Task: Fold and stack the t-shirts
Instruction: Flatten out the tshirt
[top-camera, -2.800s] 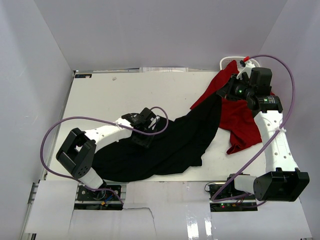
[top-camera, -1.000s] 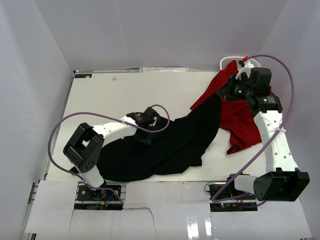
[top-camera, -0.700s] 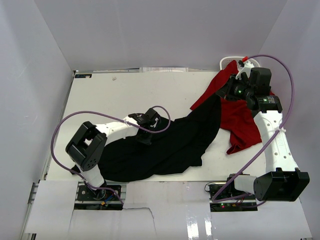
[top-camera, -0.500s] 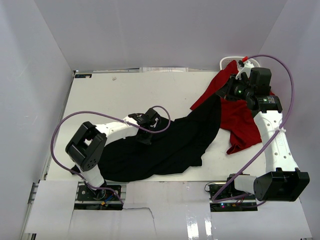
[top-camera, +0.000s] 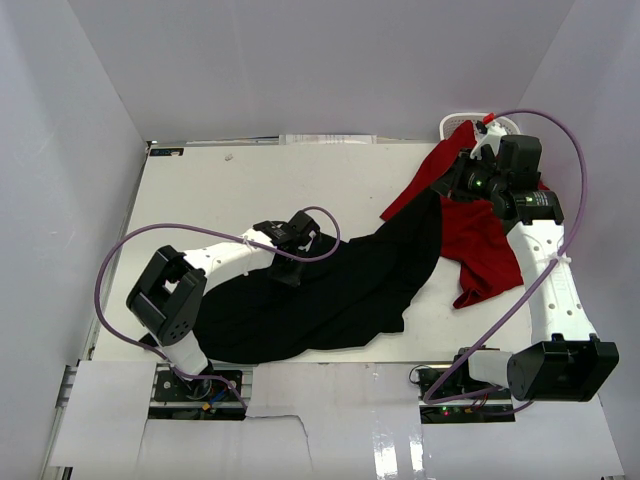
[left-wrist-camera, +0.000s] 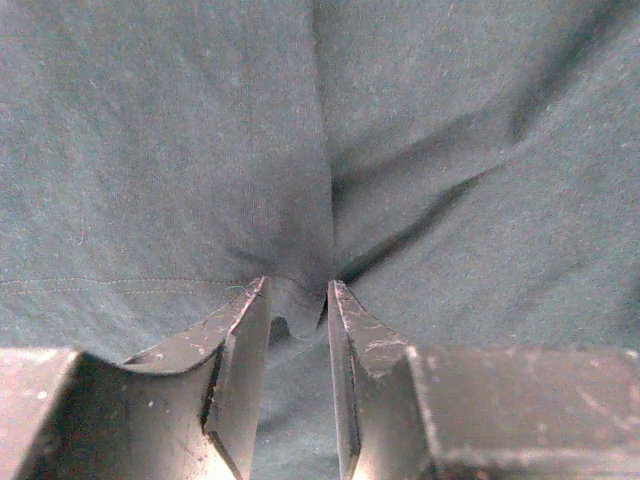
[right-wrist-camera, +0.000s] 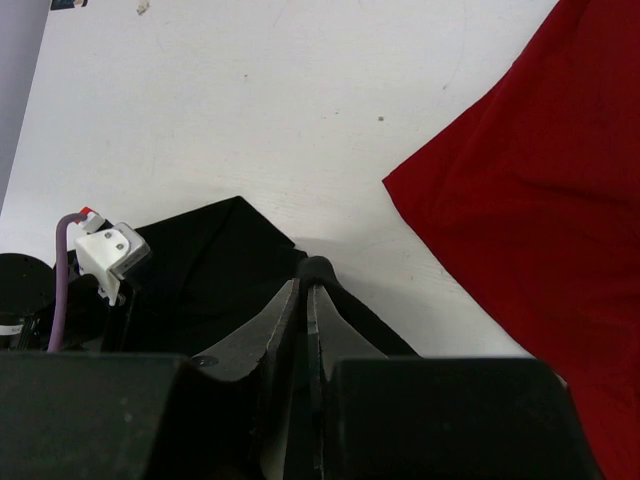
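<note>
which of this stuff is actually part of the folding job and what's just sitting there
Part of the job: black cloth t-shirt, pinched by the right gripper; bright red cloth t-shirt.
Just lying about: white plastic lattice basket, far right corner; white papers, far side.

Bright, even light from above; dimmer and softer up close.
In the overhead view the white table (top-camera: 250, 190) is evenly lit with faint, soft shadows, and glare spots the glossy board (top-camera: 400, 445) at bottom centre. The left wrist view is dim and grainy: the black t-shirt (left-wrist-camera: 450, 150) reads grey-green and the left gripper (left-wrist-camera: 298, 290) is blurred. The right gripper (right-wrist-camera: 303, 285) is dark and out of focus.
</note>
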